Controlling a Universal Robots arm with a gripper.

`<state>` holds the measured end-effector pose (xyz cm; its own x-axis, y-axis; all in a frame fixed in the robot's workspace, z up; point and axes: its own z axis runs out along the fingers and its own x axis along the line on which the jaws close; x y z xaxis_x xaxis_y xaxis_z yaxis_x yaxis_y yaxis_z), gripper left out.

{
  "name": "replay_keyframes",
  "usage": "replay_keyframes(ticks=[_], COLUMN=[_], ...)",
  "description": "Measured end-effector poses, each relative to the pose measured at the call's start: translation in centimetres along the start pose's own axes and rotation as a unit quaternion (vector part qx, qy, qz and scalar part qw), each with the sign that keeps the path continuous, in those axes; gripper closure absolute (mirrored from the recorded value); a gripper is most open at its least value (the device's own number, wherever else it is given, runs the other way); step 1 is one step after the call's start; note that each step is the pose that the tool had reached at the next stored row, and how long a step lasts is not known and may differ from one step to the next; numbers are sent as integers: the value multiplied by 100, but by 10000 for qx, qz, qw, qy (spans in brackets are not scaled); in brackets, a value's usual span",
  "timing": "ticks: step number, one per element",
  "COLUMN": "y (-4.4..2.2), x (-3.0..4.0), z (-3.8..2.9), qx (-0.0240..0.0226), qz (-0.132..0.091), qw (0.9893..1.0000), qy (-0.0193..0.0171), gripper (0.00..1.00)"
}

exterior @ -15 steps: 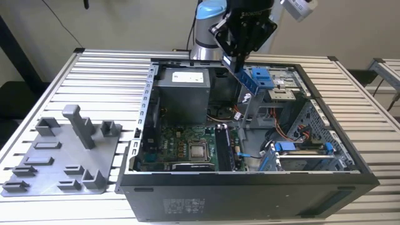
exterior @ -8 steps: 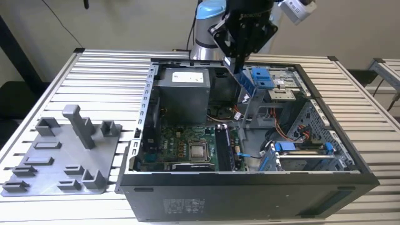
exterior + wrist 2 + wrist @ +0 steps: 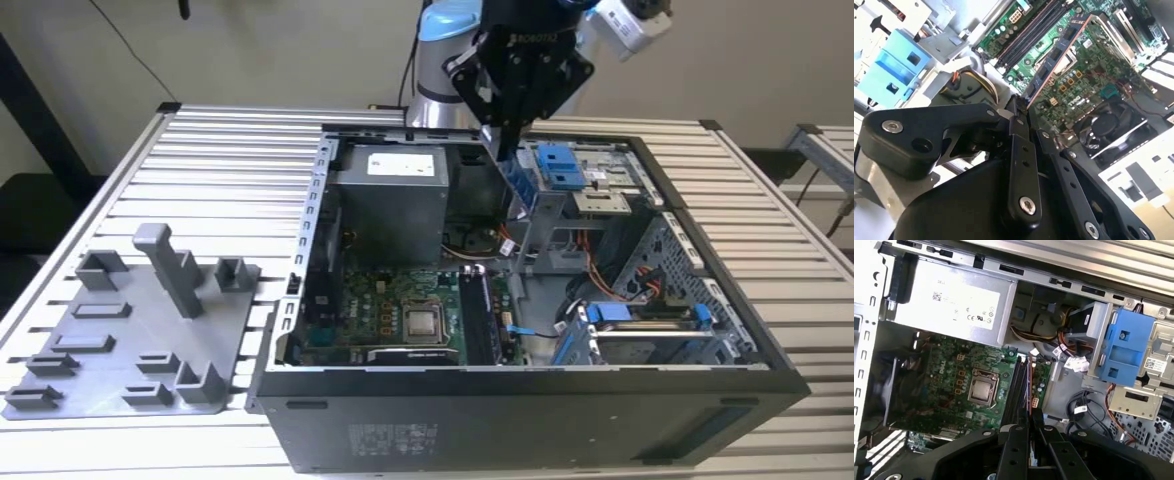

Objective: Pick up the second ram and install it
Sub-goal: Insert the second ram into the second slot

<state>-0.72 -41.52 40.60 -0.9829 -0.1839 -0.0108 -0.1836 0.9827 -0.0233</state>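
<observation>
Your gripper (image 3: pixel 1022 109) is clamped on the ram stick (image 3: pixel 1056 60), holding it over the open computer case (image 3: pixel 534 405), above the motherboard (image 3: pixel 949 375). The stick is picked up but not yet seated in the memory slots (image 3: pixel 1016 385).

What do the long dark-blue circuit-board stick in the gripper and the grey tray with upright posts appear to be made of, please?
The long dark-blue circuit-board stick looks like rigid laminate board: thin, flat, matt and straight-edged. The gripper pinches it near the middle. The grey tray with upright posts seems to be plastic: uniform matt grey, blocky moulded-looking shapes, no shine.
</observation>
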Motion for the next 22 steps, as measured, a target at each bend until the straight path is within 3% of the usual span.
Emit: replay_keyframes(ticks=[5,9,22], y=[-2,-4,-8], x=[1,1,-1], z=[25,43,78], qx=[3,6,14], qz=[320,582,1285], qw=[9995,9983,9917], qy=[7,13,30], gripper=[86,86,86])
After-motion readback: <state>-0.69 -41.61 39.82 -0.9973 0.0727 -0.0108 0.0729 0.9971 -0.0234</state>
